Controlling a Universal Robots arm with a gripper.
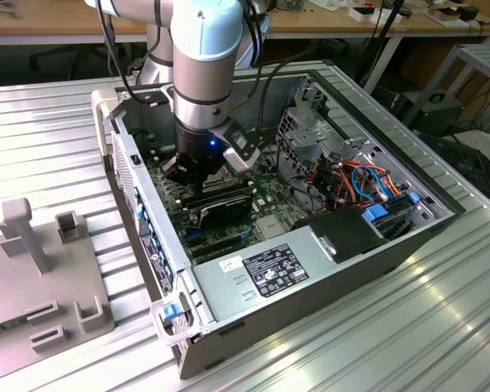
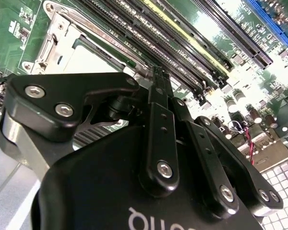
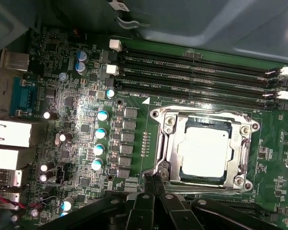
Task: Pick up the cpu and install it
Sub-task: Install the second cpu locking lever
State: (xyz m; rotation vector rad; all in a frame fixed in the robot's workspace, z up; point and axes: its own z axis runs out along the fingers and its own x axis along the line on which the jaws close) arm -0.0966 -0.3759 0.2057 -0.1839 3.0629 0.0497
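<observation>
1. While the black two-finger gripper (image 3: 153, 184) hovered inside the open grey computer case (image 1: 327, 286), its fingers were pressed together, holding nothing.
2. The square silver cpu (image 3: 205, 149) sat in the metal-framed socket (image 3: 164, 143), apparently seated.
3. Descending further risked scraping the socket frame.

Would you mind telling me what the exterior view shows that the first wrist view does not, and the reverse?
Exterior view alone: the arm reaching into the open computer case, and the grey fixture at that view's left. First wrist view alone: the cpu seated in its socket frame, beside the memory slots. Both: the gripper above the green motherboard.
</observation>
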